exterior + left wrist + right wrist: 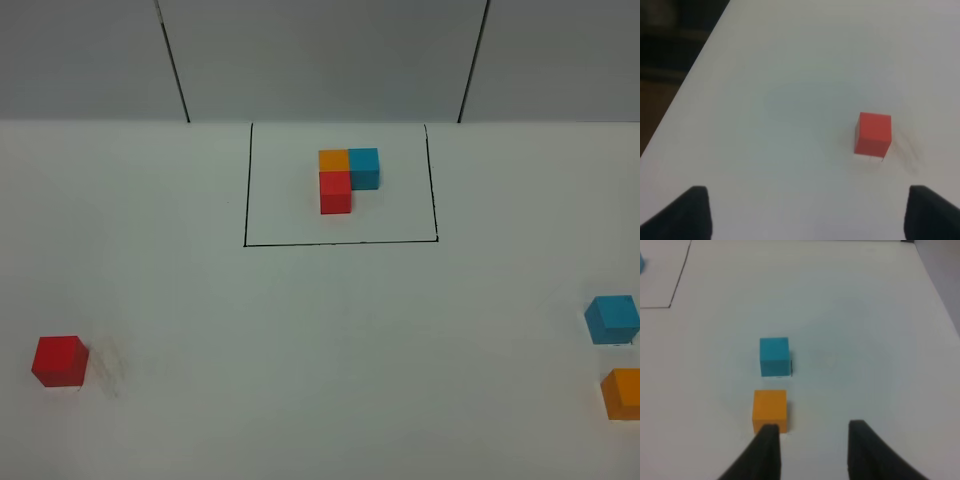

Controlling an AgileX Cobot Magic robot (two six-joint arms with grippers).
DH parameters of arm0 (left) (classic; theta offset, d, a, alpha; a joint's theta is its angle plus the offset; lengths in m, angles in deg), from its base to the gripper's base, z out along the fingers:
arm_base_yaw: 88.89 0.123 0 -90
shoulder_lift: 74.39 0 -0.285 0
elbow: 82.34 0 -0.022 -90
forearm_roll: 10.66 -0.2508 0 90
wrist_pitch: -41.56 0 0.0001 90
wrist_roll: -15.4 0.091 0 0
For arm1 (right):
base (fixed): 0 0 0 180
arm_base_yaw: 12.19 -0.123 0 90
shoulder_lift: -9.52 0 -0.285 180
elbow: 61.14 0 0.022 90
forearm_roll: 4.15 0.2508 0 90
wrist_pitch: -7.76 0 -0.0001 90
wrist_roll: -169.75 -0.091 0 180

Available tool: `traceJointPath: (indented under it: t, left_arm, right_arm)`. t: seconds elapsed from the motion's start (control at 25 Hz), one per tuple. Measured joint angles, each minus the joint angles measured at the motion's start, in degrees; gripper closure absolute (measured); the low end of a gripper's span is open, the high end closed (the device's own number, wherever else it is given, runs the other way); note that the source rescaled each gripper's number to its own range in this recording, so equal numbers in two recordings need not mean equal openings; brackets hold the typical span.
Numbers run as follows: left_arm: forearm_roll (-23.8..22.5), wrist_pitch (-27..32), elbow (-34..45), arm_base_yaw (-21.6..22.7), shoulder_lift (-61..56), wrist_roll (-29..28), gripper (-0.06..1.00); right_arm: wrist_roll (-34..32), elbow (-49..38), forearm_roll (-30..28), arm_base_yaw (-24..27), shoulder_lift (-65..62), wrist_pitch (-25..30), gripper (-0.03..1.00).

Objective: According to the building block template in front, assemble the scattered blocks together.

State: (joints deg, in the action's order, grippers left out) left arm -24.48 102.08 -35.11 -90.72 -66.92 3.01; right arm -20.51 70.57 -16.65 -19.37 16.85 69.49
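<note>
the white bench (300, 340) is carrying the building block template (347, 178) inside its black frame (340, 242), far middle, serving as pattern. the scattered blocks are lying apart: red block (59, 360) left, blue block (612, 318) and orange block (623, 392) right. left fingers (695, 212) are hanging spread wide, empty, short of red; right fingers (767, 450) are gaping partway, empty, beside orange, probably lining up.

left tool (810, 215): jaws wide, empty | right tool (812, 452): jaws narrower, empty
</note>
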Motion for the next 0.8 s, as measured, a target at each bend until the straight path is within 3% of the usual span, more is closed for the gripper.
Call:
traceJointPath:
  t: [0.16,0.44,0.8]
  left_arm:
    - [0.00,-0.55,-3.54,0.00,3.43,2.19,0.16]
    - [0.00,-2.38,-9.71,0.00,16.64,4.15,0.17]
    - [0.05,-4.67,-10.45,0.00,36.23,4.26,0.17]
  right_arm:
    - [0.00,0.00,0.00,0.00,0.00,0.00,0.59]
    - [0.00,0.00,0.00,0.00,0.00,0.00,0.59]
    - [0.00,0.00,0.00,0.00,0.00,0.00,0.59]
